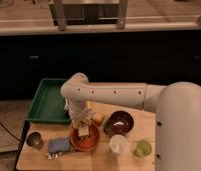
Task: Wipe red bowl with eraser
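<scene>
The red bowl [85, 140] is a shallow orange-red dish near the front of the wooden table [94, 161]. My gripper [83, 126] hangs straight down over the bowl from the white arm, which reaches in from the right. A small pale cream eraser [84, 132] sits at the gripper's tips, up over the bowl. The gripper appears shut on it.
A green tray [45, 102] lies at the back left. A maroon bowl [120, 122] and a yellow-orange lump [98, 118] are right of the red bowl. A white cup [118, 144] and a green object [142, 148] stand front right. A blue-grey sponge [59, 145] and a small dark cup [35, 140] are to the left.
</scene>
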